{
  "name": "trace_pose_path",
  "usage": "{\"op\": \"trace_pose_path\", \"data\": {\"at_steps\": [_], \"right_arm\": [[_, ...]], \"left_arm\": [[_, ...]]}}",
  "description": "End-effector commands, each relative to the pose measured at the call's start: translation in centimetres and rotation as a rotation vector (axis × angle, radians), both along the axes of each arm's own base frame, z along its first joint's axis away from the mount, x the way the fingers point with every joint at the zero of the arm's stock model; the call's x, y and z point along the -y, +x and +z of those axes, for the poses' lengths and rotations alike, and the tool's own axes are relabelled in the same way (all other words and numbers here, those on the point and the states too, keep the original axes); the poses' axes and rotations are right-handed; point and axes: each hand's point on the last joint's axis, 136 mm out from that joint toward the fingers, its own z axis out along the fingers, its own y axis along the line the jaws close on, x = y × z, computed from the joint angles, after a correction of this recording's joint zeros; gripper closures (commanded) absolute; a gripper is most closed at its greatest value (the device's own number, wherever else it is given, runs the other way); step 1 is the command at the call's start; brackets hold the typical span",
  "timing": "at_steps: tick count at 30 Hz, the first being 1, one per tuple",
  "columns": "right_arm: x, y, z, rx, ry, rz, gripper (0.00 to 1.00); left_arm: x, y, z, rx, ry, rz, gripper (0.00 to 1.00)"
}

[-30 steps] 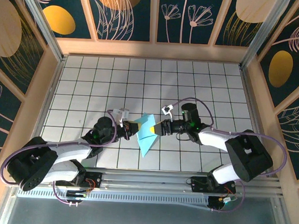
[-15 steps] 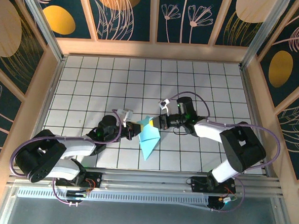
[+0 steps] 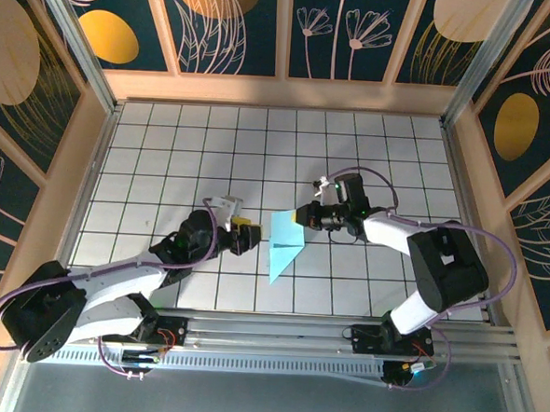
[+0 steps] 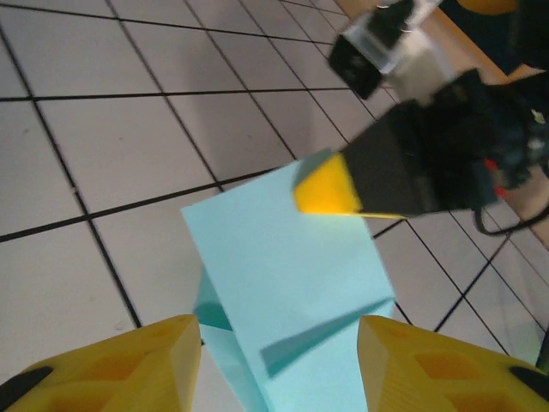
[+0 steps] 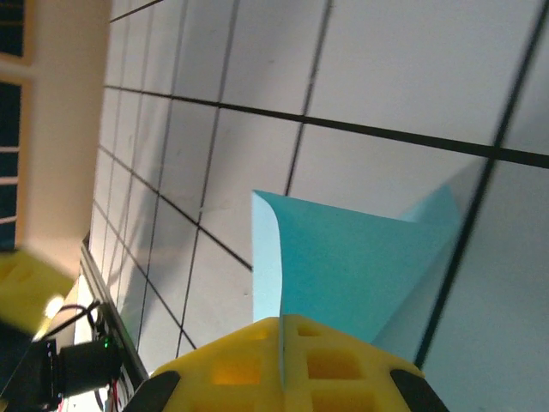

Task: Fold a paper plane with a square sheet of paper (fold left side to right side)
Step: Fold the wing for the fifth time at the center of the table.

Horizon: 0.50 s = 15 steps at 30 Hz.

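The light-blue sheet of paper (image 3: 283,243) is a creased pointed shape, its tip toward the near edge of the table. My right gripper (image 3: 301,214) is shut on its far right corner, and one flap (image 5: 343,262) stands up from between the yellow fingers (image 5: 249,365). In the left wrist view the paper (image 4: 287,275) lies ahead, with the right gripper (image 4: 330,184) pinching its far edge. My left gripper (image 3: 245,235) sits just left of the paper, open. Its fingertips (image 4: 137,356) flank the near part of the sheet without touching it.
The white grid table (image 3: 166,153) is walled by wooden rails (image 3: 282,92) at the back and sides. The arm bases stand on a metal rail (image 3: 277,332) at the near edge. Open tiles lie behind and beside the paper.
The left gripper let go of the paper and opened. The right gripper closed on the paper's far corner and shifted it slightly right.
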Motion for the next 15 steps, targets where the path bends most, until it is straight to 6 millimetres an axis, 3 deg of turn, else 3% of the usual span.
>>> {"op": "trace_pose_path", "data": {"at_steps": [1,10,15], "right_arm": [[1.0,0.5,-1.5,-0.119,-0.066,-0.087,1.0],[2.0,1.3,-3.0,-0.221,-0.103,-0.148,1.0],[2.0,1.4,-3.0,-0.231,-0.091,-0.156,1.0]], "left_arm": [[0.6,-1.3,-0.9,0.012,0.163,-0.024,0.49],[6.2,-5.0,-4.3,0.037,0.522,-0.125,0.49],[8.4,-5.6,-6.7,0.053,0.697,-0.137,0.47]]}}
